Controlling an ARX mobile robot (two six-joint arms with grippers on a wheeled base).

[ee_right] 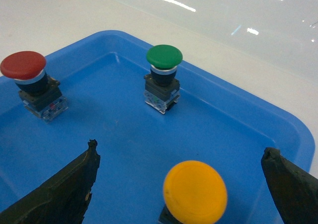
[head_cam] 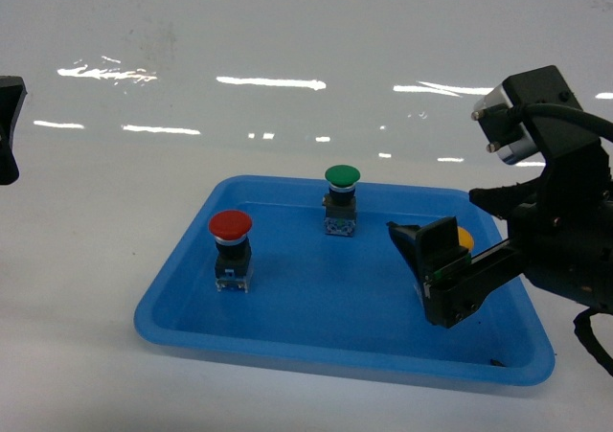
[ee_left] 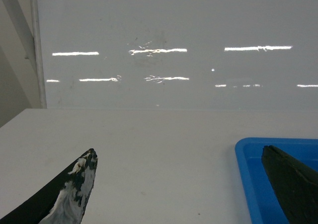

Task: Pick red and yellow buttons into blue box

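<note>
Three buttons stand in the shallow tray [head_cam: 192, 288]: red button [head_cam: 231, 225] near its left edge, green button [head_cam: 342, 175] at its back, while the right gripper [ee_right: 181, 184] nears the yellow button [ee_right: 195, 189], jaws wide, apparently to grasp it; the blue box is out of view.

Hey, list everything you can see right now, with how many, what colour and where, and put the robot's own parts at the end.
tray: one, blue, shallow, on the white table.
red button: one, upright in the tray's left part.
green button: one, upright near the tray's far wall.
yellow button: one, in the tray's right part, beyond the right end effector's fingers.
table: one, white, glossy.
left end effector: black, open, over bare table beside the tray's corner.
right end effector: black, open, nearing the yellow button, not closed on it.
</note>
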